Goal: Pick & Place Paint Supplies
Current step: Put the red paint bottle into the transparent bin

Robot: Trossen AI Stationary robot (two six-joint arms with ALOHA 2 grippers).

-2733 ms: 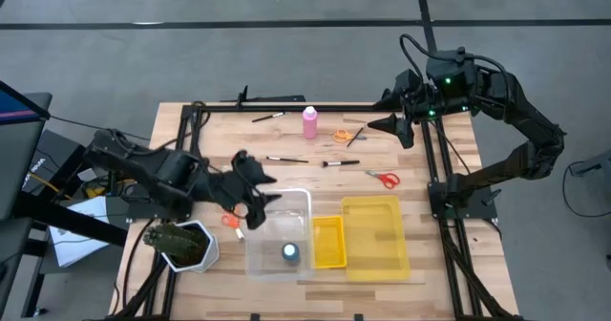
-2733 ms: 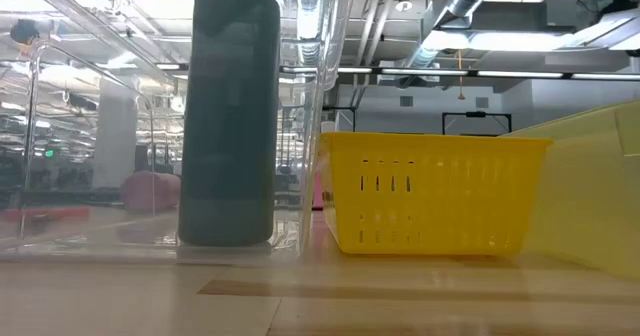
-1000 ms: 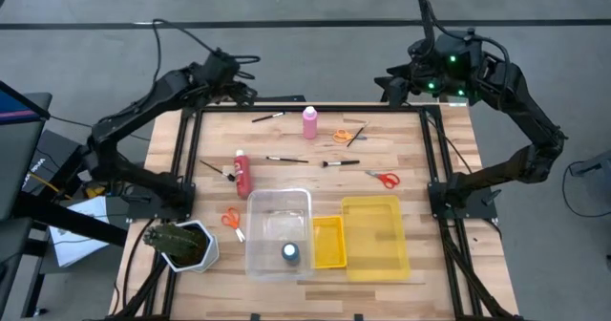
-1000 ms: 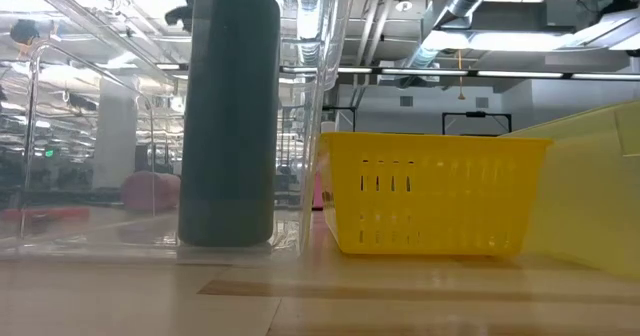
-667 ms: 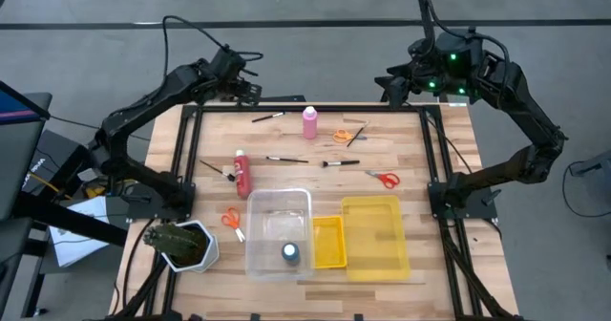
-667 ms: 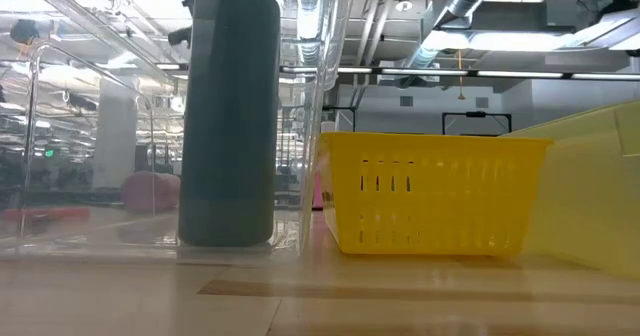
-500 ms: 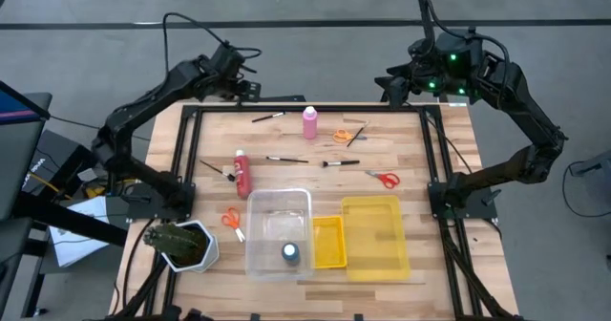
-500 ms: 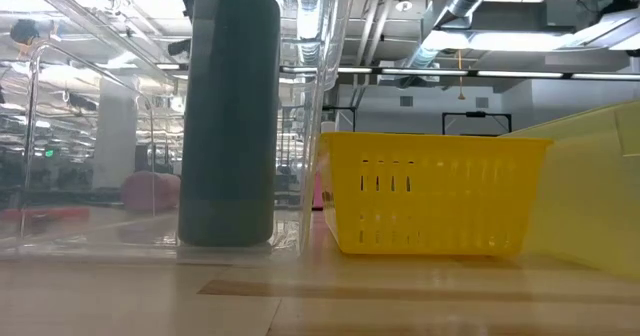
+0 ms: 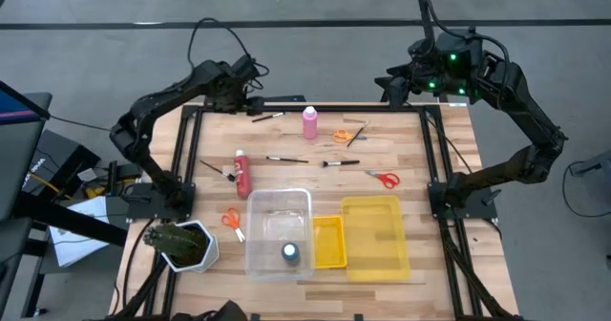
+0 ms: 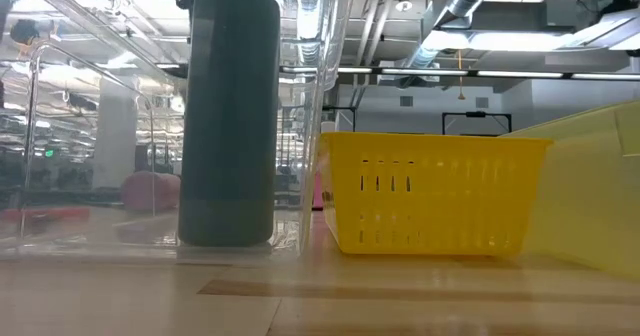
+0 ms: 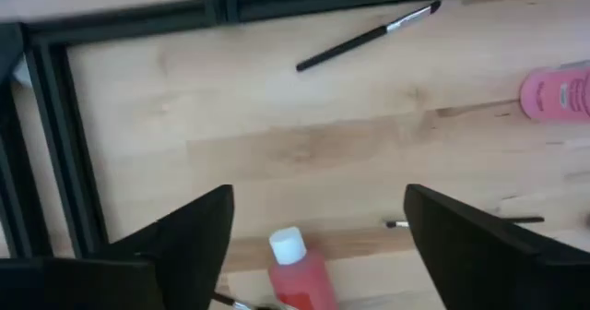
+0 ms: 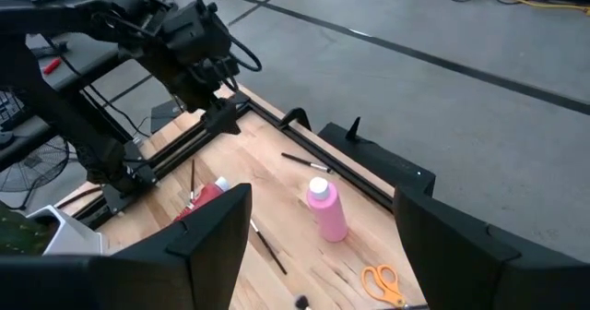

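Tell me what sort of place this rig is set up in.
Probably a large industrial lab or warehouse-style workspace: exposed ceiling ducts and strip lights overhead, bare grey concrete floor with dark lines, and a wooden table in a black metal frame.

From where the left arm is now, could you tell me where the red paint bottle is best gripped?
Probably across the middle of its body. The red paint bottle lies on its side on the table, white cap toward the far edge, so the left gripper, open, should come straight down with fingers straddling the round sides. A paintbrush lies close on its left.
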